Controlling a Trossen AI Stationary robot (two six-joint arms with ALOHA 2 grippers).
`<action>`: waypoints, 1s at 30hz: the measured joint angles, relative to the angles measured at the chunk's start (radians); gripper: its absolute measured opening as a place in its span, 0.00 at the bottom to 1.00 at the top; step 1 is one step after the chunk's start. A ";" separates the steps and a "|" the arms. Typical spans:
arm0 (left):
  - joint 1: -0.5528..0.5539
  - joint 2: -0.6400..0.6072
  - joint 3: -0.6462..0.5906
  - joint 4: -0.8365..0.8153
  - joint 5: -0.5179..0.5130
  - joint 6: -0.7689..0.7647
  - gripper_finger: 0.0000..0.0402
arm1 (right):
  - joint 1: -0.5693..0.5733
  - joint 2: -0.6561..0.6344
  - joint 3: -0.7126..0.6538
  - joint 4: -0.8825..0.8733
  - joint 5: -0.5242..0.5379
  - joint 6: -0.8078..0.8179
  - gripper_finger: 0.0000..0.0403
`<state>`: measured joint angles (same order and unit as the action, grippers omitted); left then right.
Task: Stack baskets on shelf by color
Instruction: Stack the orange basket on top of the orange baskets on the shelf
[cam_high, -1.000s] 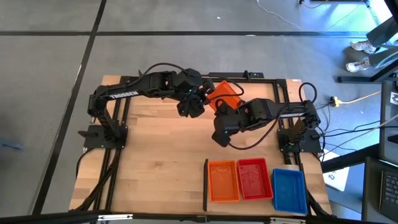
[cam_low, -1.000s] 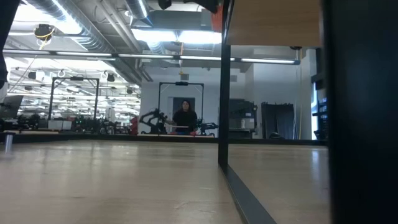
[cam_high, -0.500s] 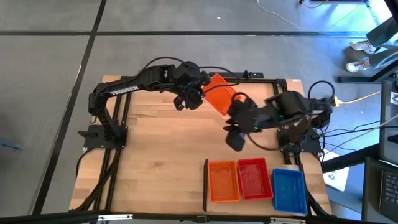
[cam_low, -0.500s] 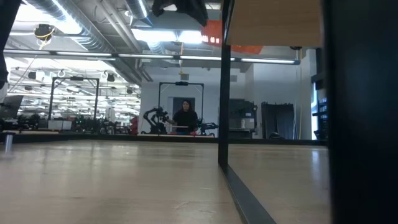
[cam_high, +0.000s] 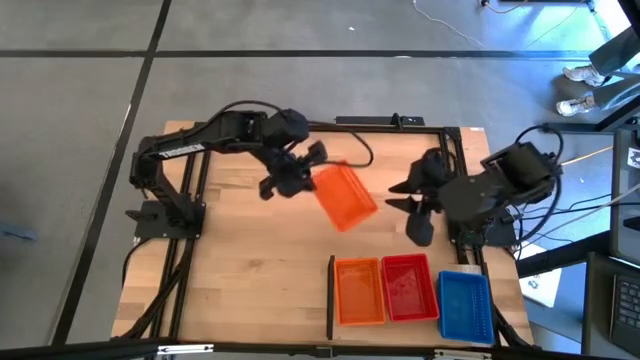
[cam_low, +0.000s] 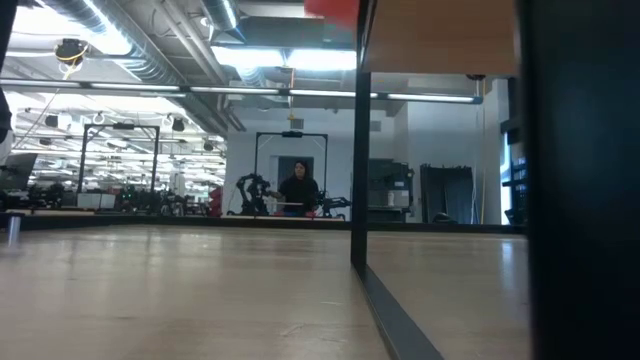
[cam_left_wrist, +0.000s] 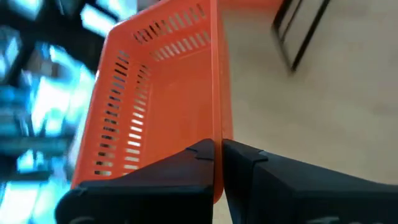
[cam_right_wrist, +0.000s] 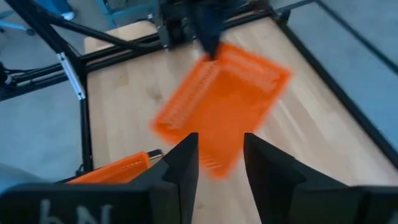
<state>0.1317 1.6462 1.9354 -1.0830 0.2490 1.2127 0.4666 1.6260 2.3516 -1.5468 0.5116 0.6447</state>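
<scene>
My left gripper (cam_high: 312, 178) is shut on an orange basket (cam_high: 345, 197), held tilted in the air over the middle of the shelf (cam_high: 250, 260). In the left wrist view the basket (cam_left_wrist: 161, 106) fills the picture ahead of the gripper (cam_left_wrist: 217, 163). My right gripper (cam_high: 398, 197) is open and hangs to the right of the basket, apart from it; its wrist view shows the gripper (cam_right_wrist: 219, 155) facing the basket (cam_right_wrist: 224, 106). An orange basket (cam_high: 359, 291), a red one (cam_high: 405, 287) and a blue one (cam_high: 465, 305) rest side by side on their bottoms at the shelf's near edge. My left gripper pinches a wall of the orange basket (cam_left_wrist: 217, 146) at its rim, one finger (cam_left_wrist: 196, 158) inside the basket and one (cam_left_wrist: 242, 158) outside. The basket is lifted clear of the shelf and tilted, and it reaches out past the fingers toward the table's right.
A short black divider strip (cam_high: 331, 297) stands just left of the row of baskets. Black frame rails (cam_high: 450, 150) run along the shelf's far and right sides. Bare wood lies on the shelf's left half (cam_high: 230, 280). A person (cam_low: 297, 190) stands far off in the room.
My right arm has drawn back from the basket toward the table's right edge. My left gripper has carried the orange basket from near the far rail toward the middle of the shelf, and the basket has turned about and tipped on the way.
</scene>
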 joint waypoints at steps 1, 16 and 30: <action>-0.015 -0.003 0.000 0.007 0.036 -0.002 0.00 | 0.007 -0.006 0.000 -0.004 0.013 -0.001 0.31; -0.166 0.033 0.000 0.148 0.405 -0.059 0.00 | 0.017 -0.022 0.000 -0.025 0.019 -0.002 0.31; -0.197 0.180 0.000 0.278 0.576 -0.141 0.00 | 0.017 -0.025 -0.001 -0.024 0.019 -0.001 0.31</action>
<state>-0.0657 1.8260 1.9355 -0.8050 0.8249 1.0712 0.4835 1.6012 2.3508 -1.5707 0.5308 0.6434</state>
